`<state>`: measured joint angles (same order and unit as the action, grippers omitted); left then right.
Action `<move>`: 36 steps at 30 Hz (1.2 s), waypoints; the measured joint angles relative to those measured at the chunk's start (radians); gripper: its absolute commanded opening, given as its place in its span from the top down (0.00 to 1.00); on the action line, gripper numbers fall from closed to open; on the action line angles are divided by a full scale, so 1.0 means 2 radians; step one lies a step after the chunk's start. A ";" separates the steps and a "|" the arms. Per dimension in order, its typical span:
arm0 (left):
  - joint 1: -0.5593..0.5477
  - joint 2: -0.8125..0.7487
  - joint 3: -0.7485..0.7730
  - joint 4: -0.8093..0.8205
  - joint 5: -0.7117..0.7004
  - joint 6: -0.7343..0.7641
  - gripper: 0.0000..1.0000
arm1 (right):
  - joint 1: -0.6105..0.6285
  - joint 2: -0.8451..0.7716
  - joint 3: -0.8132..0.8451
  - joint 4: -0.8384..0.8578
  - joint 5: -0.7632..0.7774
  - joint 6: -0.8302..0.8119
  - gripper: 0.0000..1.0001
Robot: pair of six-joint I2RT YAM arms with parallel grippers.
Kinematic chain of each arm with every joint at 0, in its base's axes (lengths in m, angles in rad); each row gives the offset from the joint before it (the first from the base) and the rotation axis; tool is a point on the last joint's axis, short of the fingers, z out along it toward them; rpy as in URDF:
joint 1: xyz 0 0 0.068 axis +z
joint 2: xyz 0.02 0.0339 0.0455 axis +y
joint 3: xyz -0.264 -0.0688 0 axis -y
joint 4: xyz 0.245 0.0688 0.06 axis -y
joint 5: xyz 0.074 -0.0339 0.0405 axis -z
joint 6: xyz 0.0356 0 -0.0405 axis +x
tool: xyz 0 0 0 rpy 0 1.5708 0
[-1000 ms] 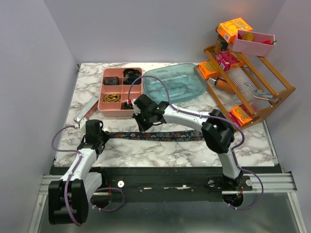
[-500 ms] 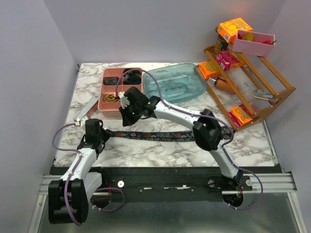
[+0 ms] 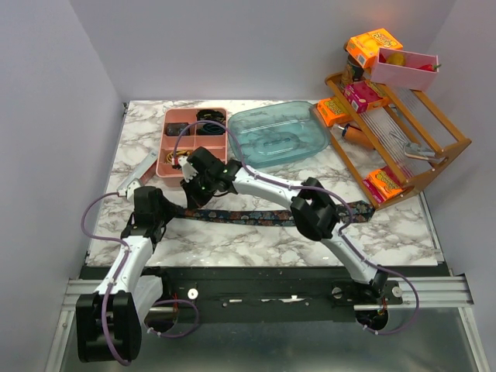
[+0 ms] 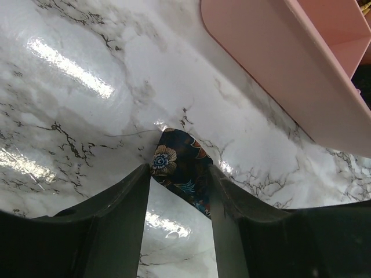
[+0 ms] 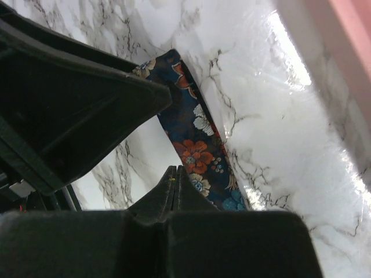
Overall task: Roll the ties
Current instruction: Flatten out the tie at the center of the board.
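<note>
Between the black jaws of the left gripper (image 4: 178,169), a navy tie (image 4: 174,156) shows orange and pale-blue flowers against the white, grey-veined marble table (image 4: 87,116).

Tie (image 3: 256,216) runs left to right across the table's (image 3: 232,242) front, its left tip between the left gripper (image 4: 178,174) fingers, tray (image 3: 165,147) just behind, tub (image 3: 314,143) right of it, rack (image 3: 434,159) far right

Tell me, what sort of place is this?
Probably a robot test booth in a lab. Two arms are bolted at the edge of a marble-look table, plain walls box it in, and the tie, pink tray and snack rack look like practice props.
</note>
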<state>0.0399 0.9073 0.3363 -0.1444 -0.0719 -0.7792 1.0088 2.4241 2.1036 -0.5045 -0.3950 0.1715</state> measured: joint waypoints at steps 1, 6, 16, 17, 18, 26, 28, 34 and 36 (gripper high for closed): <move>0.000 0.000 0.002 -0.002 -0.002 0.001 0.46 | 0.000 0.003 0.004 0.001 0.000 0.000 0.99; 0.000 0.003 0.005 -0.009 -0.007 0.003 0.46 | 0.000 0.024 0.032 0.001 0.000 0.001 0.99; 0.003 0.005 0.006 -0.011 -0.014 0.006 0.47 | 0.004 0.065 0.069 0.001 0.000 0.002 0.99; 0.004 0.002 0.006 -0.012 -0.014 0.006 0.46 | 0.006 0.070 0.073 0.000 0.000 0.002 0.99; 0.004 -0.002 0.006 -0.013 -0.014 0.006 0.46 | 0.007 0.075 0.078 -0.002 0.000 0.002 0.99; 0.015 -0.022 0.006 -0.018 -0.022 0.008 0.50 | 0.010 0.086 0.090 -0.012 0.005 -0.003 0.99; 0.019 -0.016 0.006 -0.017 -0.021 0.008 0.51 | 0.010 0.086 0.090 -0.014 0.007 -0.004 0.99; 0.043 0.028 0.006 -0.005 -0.004 0.015 0.56 | 0.010 0.086 0.090 -0.015 0.010 -0.005 0.99; 0.047 0.038 0.006 0.002 0.004 0.017 0.56 | 0.010 0.086 0.090 -0.016 0.010 -0.005 1.00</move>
<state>0.1333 0.9829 0.3489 -0.1410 -0.0631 -0.7460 1.0294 2.5958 2.2833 -0.5358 -0.3740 0.1619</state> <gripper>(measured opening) 0.444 0.009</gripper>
